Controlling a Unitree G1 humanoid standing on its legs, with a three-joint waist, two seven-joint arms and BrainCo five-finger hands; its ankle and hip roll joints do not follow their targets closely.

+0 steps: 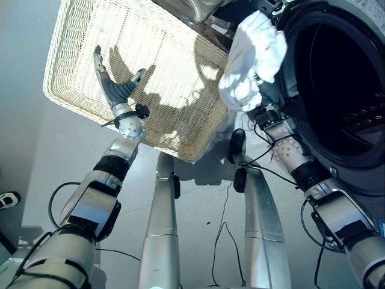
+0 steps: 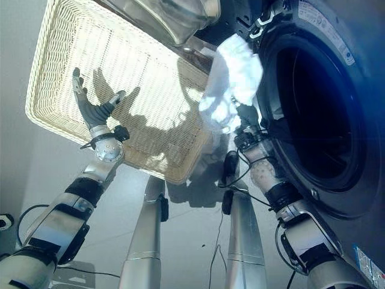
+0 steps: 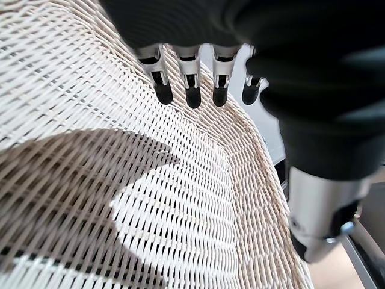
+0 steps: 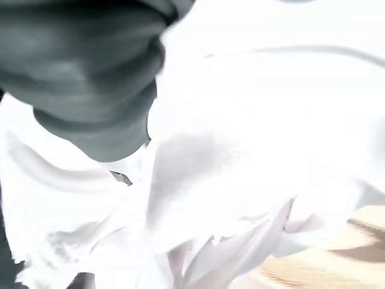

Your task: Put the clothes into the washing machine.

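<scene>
A white cloth (image 1: 252, 54) hangs bunched in the air just left of the washing machine's dark round opening (image 1: 343, 78). My right hand (image 1: 269, 96) is under and inside the cloth, which fills the right wrist view (image 4: 240, 150) past the dark cover. An empty pale wicker basket (image 1: 162, 48) lies to the left. My left hand (image 1: 117, 90) is held over the basket's bottom, open, with straight fingers (image 3: 191, 90) and nothing in it.
The washer's open glass door (image 2: 174, 18) sticks out above the basket's far edge. Grey floor (image 1: 36, 150) surrounds the basket. The washer's front panel (image 2: 337, 198) takes up the right side.
</scene>
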